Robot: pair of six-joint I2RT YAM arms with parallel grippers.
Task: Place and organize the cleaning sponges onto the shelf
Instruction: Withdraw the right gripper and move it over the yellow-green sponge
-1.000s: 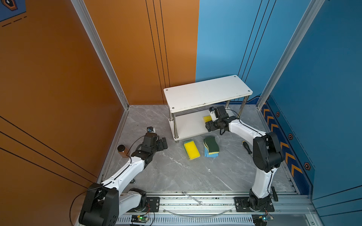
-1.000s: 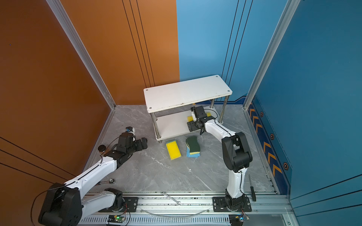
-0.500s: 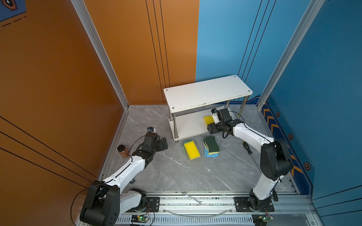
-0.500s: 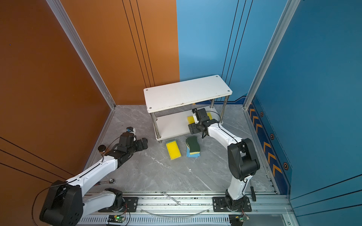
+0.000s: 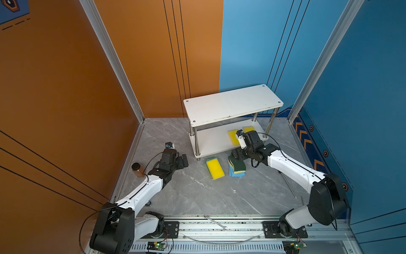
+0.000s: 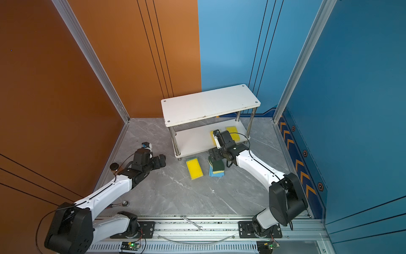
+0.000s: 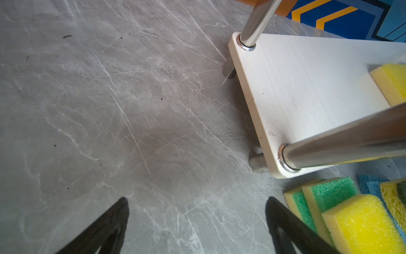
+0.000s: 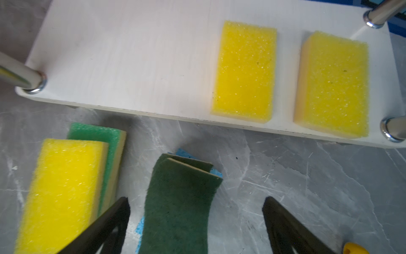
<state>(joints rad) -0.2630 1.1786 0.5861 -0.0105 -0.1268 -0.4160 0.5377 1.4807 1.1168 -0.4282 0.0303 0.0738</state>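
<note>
Shelf [image 5: 232, 105]: one, two-tier, centre of both top views.
Yellow sponges [image 8: 245, 70]: two, right end of the lower board.
Floor below the shelf: yellow-topped pile [image 5: 214, 168]; two dark-green sponges [image 5: 238, 165] on blue sponge [image 5: 236, 175].
Right gripper [image 8: 195, 198]: jaws wide, empty, over the dark-green sponges.
Left gripper [image 7: 196, 198]: jaws wide, empty.
</note>
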